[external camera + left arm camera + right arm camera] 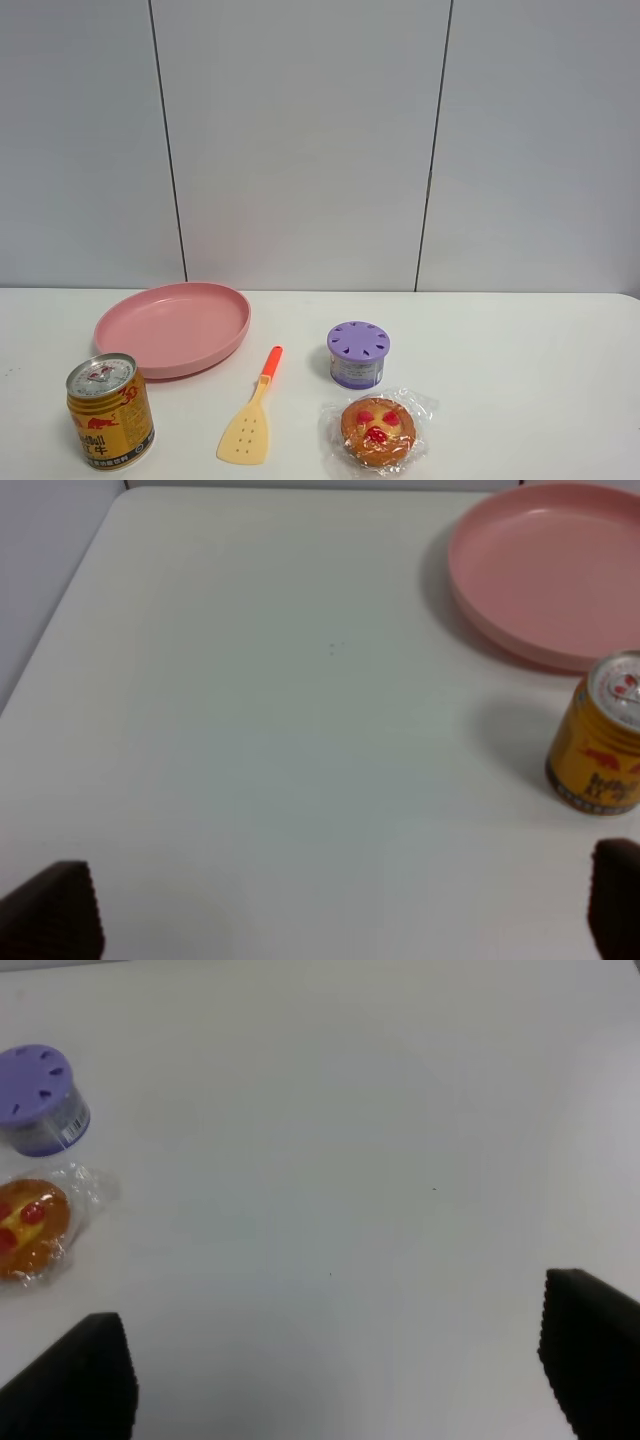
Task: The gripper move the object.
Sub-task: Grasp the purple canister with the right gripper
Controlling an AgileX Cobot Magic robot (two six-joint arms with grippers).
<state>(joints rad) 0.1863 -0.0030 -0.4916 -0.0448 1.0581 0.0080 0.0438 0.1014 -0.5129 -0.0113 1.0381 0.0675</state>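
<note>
Dark and ribbed, the right hand (338,1370) stands wide over bare white worktop (380,1140), with nothing between its fingers. The left hand (335,905) is likewise spread wide and empty. Neither hand shows in the high view.

Task item: the canister (40,1098) is upright on the worktop, right of centre and about midway back. It sits well apart from the right hand and is untouched.

Handling, as a judgement:
- It looks like light, rigid plastic.
- Its squat shape makes it unlikely to tip.
- The pale labelled sides look smooth and may slip under a weak pinch.
- The slotted purple lid may be a separate part, so lifting by the lid alone risks it coming off.

Recommended hold: come down from above and put the fingers on opposite sides of the wall, below the lid rim.

Surroundings:
- A wrapped pastry (30,1228) lies just near of the canister. I cannot tell whether its film touches the base, so a finger placed on that side could catch the wrap.
- An orange-handled spatula (250,415) lies to the left.
- A pink plate (545,570) sits further left and far.
- A gold can (600,745) stands at the near left.
</note>
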